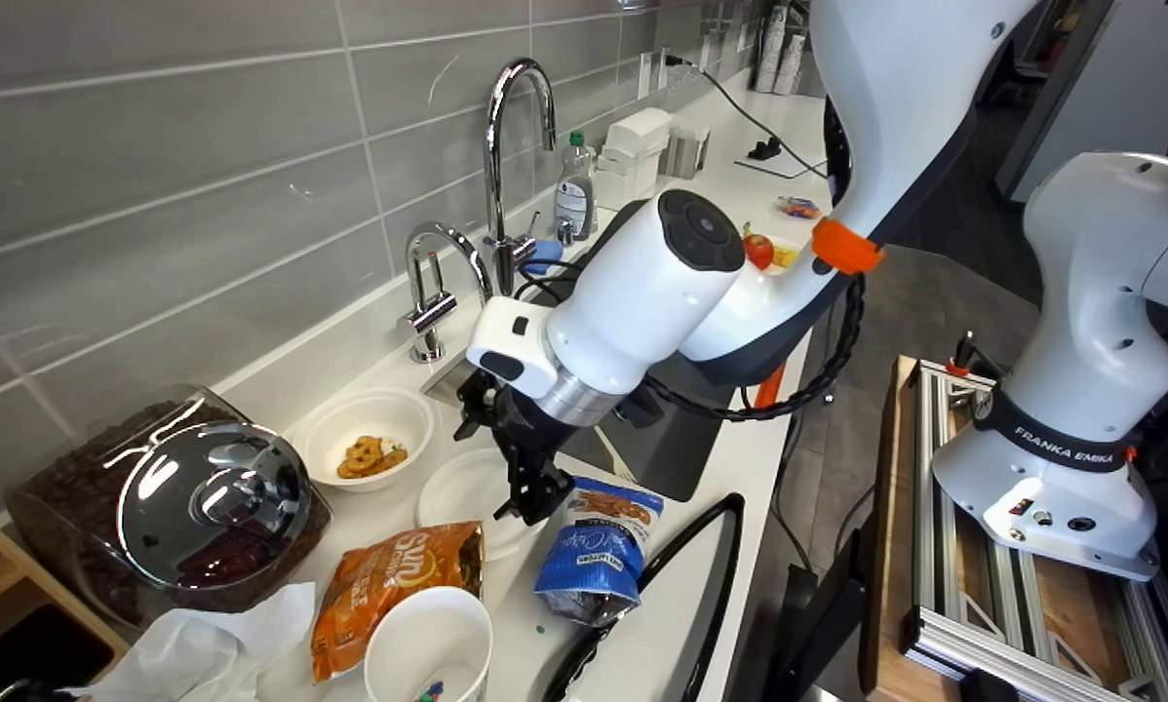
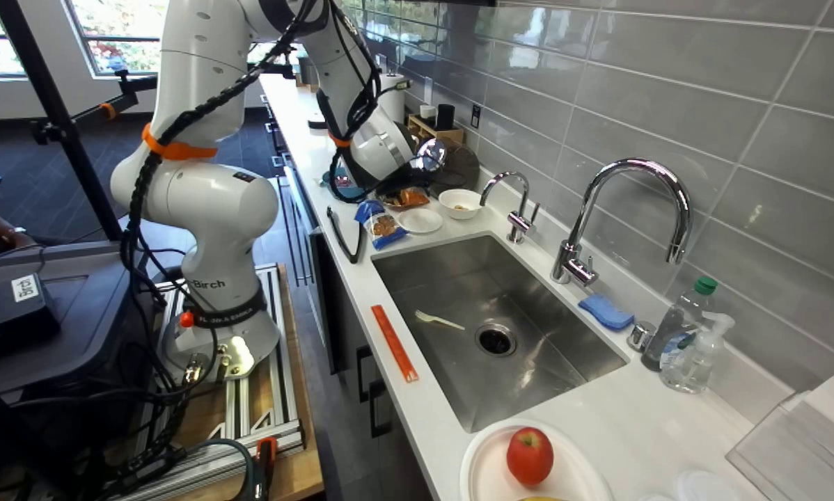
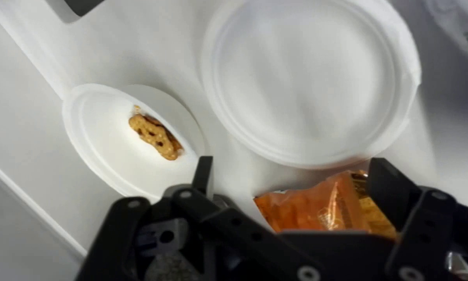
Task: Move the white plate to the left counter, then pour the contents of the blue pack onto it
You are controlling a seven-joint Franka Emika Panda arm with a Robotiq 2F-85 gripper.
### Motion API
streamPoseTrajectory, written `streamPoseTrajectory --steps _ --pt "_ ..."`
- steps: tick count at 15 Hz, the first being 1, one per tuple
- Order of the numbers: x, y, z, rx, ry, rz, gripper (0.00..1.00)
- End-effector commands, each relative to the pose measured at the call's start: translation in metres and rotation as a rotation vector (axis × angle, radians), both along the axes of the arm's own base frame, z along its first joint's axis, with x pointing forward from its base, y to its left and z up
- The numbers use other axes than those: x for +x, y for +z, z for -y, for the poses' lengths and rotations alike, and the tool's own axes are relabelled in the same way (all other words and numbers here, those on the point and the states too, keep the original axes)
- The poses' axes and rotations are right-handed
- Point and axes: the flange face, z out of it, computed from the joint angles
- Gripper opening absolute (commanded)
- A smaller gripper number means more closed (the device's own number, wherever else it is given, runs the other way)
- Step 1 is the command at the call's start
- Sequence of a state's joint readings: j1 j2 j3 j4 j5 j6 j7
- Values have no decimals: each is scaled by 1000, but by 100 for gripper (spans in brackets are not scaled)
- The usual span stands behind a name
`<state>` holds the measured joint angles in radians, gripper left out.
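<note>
White tapered cup nearest in an exterior view, crinkly orange snack bag partly behind it. Next, glossy blue snack pack, lying just beside the small round white plate; presumably there for a short carry to the pour. Plate, bare, sits flat on the smooth off-white left counter, so I'd call the move done, pour pending. Black two-finger gripper hangs near the plate's edge, jaws spread wide, nothing between them; reads as prep for grabbing the pack. Can't tell if pack is unsealed. Beyond: deep white bowl with brown snack pieces, probably parked clear of the pour. Farther on, stainless steel sink.
</note>
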<state>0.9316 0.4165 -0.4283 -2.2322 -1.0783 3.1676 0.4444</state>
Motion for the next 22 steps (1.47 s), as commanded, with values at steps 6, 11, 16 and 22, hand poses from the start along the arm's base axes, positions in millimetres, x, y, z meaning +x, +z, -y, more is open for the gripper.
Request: streamPoseTrajectory --steps 6,11,16,22 --pt "-29 32 78 -13 -61 -26 100" --pt "-76 9 125 -41 -35 -136 100" --pt "-120 -9 139 -38 76 -213 100" --pt "-134 -14 118 54 184 -232 100"
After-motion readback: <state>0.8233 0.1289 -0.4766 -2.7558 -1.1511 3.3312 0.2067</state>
